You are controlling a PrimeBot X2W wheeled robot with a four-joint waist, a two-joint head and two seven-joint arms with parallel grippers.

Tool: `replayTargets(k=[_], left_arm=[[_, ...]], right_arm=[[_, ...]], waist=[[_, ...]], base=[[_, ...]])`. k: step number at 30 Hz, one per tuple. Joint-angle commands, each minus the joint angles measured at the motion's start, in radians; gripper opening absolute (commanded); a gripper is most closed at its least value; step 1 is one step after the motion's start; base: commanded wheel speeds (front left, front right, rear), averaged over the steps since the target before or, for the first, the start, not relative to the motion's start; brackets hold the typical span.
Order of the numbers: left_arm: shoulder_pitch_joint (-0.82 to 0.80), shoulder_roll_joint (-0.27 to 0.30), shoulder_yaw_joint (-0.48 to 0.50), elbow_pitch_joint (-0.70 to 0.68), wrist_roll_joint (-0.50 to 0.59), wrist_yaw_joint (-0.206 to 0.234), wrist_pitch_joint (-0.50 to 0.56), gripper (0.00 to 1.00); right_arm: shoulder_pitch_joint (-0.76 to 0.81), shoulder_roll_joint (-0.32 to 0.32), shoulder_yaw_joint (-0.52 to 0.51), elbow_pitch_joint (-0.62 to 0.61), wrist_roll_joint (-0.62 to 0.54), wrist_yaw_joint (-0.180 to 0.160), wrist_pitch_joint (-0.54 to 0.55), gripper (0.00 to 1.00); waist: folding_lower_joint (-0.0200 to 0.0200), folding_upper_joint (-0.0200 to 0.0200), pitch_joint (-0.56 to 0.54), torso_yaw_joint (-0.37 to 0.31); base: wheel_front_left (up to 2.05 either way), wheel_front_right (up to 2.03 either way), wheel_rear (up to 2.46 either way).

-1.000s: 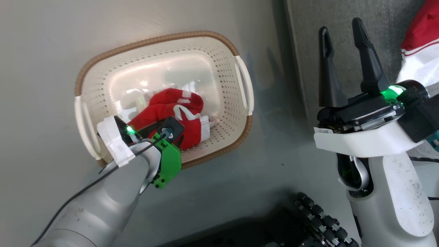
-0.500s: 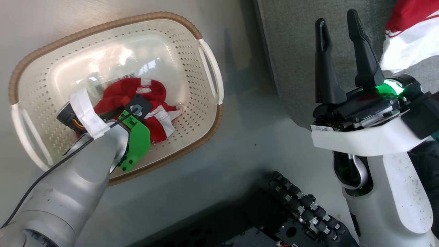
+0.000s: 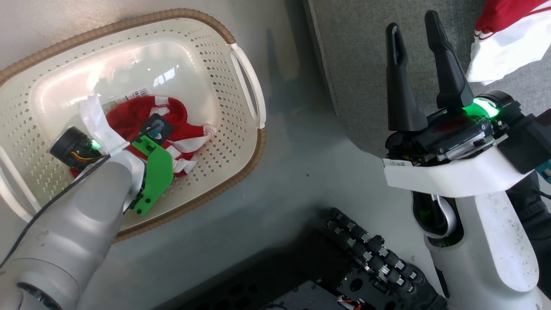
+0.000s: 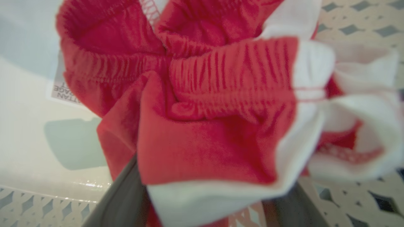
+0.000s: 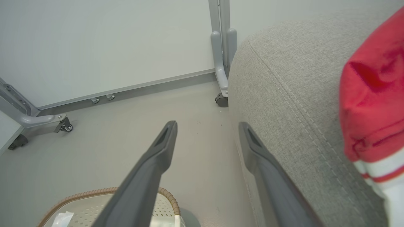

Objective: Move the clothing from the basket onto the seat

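Clothing (image 4: 202, 104) in basket (image 3: 224, 146) bunches inside left end effector (image 4: 206, 192), jaws apparently spread.

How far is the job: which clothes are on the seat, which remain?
Done: one red-and-white garment lies on the grey fabric seat. In hand: the open left gripper straddles the second red garment inside the cream perforated basket, not yet gripping. Left: close, lift, carry it over. The right gripper: open, empty.

Left forearm (image 3: 64, 241) is smooth pale grey, with a thin black cable (image 3: 51, 211) along it, a bright green bracket (image 3: 155, 172) with dark screws, and white tape (image 3: 97, 125). The right gripper (image 3: 412, 21) has long tapered black fingers (image 3: 398, 86), a glowing green ring (image 3: 484, 107), and a white, kinda speckled shell (image 3: 495, 241).
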Motion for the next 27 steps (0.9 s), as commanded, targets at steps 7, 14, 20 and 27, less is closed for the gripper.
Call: replayTargets(k=[7,14,20,27], left_arm=[[-0.034,0.041,-0.025,-0.016,-0.078,-0.003,0.084,0.0],[-0.054,0.047,-0.051,-0.032,-0.084,-0.003,0.059,0.0],[-0.037,0.033,-0.051,-0.059,-0.079,0.004,-0.059,0.0],[0.01,0.006,-0.035,-0.109,-0.097,0.025,-0.2,0.0]], right_arm=[[0.001,0.001,0.003,-0.01,0.007,-0.001,-0.005,1.0],[-0.006,0.001,-0.012,-0.014,-0.001,-0.001,-0.005,1.0],[0.008,0.0,-0.032,-0.017,-0.039,-0.001,-0.005,1.0],[0.033,0.0,-0.068,-0.003,-0.089,-0.001,-0.005,1.0]], waist=[[-0.0001,0.0,0.008,-0.014],[-0.0001,0.0,0.003,-0.01],[-0.0001,0.0,-0.04,0.023],[-0.0001,0.0,-0.131,0.081]], base=[[0.0,0.0,0.0],[0.0,0.0,0.0],[0.0,0.0,0.0],[0.0,0.0,0.0]])
